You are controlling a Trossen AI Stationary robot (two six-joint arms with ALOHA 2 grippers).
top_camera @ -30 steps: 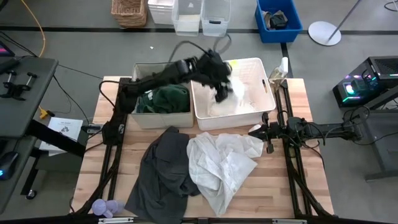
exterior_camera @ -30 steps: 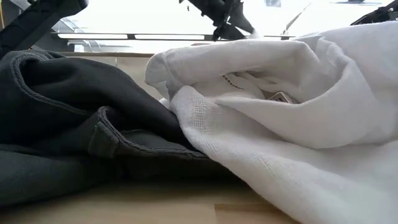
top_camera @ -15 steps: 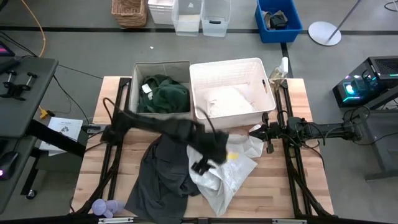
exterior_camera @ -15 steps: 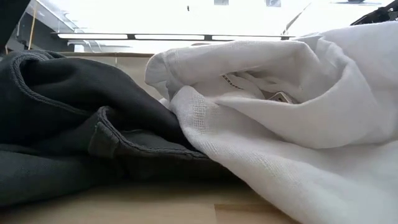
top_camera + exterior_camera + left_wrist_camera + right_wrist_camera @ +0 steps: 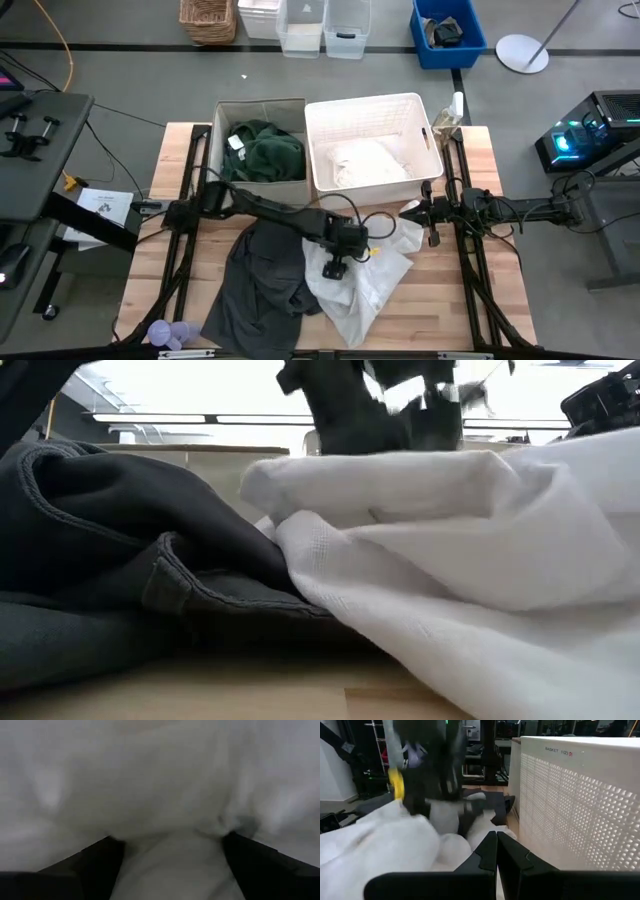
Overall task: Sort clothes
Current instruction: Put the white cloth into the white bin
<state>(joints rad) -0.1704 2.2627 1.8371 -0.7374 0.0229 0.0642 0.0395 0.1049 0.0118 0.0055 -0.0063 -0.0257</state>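
A white shirt [image 5: 372, 272] lies crumpled on the table's middle, its left edge lying over a dark grey garment [image 5: 262, 288]. It also shows in the low view [image 5: 470, 560]. A dark green top [image 5: 268, 155] lies in the grey bin [image 5: 214, 140]. White clothes [image 5: 368, 165] lie in the white basket [image 5: 425, 135]. My left gripper [image 5: 335, 266] is open and down on the white shirt. My right gripper [image 5: 408, 210] is shut and empty, level beside the basket's near right corner, just past the shirt's far edge. My left gripper comes at the white shirt from above, pointing down. Its two open fingers [image 5: 95, 860] stand in the shirt's upper folds, with a bulge of white cloth [image 5: 170, 855] between them. The shirt lies on the table, slack. One layer or several, I cannot tell.
Lavender cups stand at the near left corner. Bare wood shows along the table's right side [image 5: 470, 300] and left edge. Bins and a wicker basket stand on the floor beyond the table.
My left gripper has swung from above the white basket toward the table's near edge and come down onto the white shirt on the table. In the low view the shirt's top folds now lie flatter than before.
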